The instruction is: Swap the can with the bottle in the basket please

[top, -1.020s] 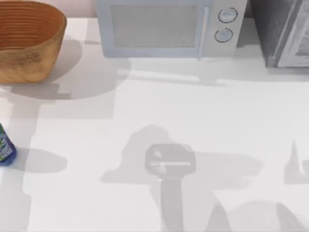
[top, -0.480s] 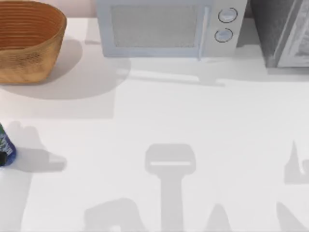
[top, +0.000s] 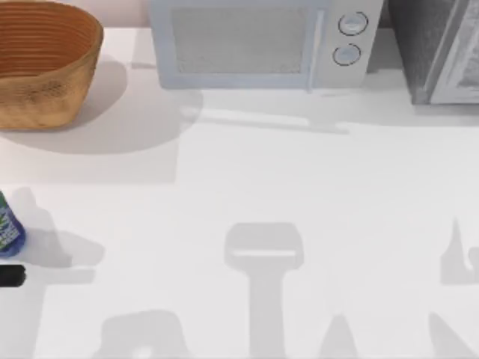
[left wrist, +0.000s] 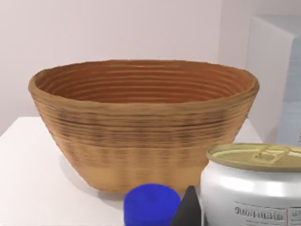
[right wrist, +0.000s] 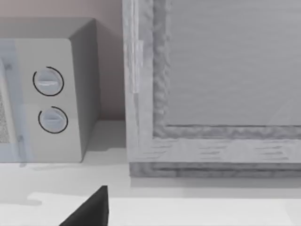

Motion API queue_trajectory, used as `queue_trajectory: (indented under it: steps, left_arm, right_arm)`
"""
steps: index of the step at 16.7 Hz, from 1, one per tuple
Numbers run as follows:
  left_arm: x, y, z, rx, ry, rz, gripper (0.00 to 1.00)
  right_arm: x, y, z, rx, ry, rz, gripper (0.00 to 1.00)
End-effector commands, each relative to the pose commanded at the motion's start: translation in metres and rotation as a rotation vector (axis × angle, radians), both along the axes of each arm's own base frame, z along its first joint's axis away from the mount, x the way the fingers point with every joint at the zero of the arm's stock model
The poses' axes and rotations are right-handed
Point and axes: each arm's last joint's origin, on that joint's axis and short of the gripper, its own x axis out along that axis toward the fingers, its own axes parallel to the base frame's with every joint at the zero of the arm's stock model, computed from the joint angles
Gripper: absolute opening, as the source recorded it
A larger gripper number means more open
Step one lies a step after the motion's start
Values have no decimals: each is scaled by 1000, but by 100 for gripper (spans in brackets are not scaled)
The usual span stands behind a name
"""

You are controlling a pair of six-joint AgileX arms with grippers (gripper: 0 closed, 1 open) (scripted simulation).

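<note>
Left tool at table's left edge, just beside upright bottle; basket beyond; left arm nearer. Finger spread: cannot tell.

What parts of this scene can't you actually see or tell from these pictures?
- Basket floor: left wrist view, hidden by its near wall.
- Bottle: top view, cut by the left edge.
- Can: left wrist view, cut by the frame's edges.
- Left gripper: top view, mostly off-frame.
- Microwave: top view, cropped.

White table: basket, bottle, microwave.
</note>
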Motion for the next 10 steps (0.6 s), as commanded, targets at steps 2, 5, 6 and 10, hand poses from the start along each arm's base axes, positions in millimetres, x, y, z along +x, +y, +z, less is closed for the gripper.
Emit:
queue_trajectory:
  steps: [2, 5, 6, 10]
  left_arm:
    - [0, 0, 0, 0, 0, 0, 0]
    - [1, 0, 0, 2, 8, -4, 0]
    - [1, -1, 2, 3, 11, -14, 0]
    - [10, -7, 25, 7, 16, -129, 0]
  right_arm:
    - [0, 0, 0, 0, 0, 0, 100]
    - [0, 0, 0, 0, 0, 0, 100]
    - [0, 0, 0, 0, 0, 0, 100]
    - [0, 0, 0, 0, 0, 0, 100]
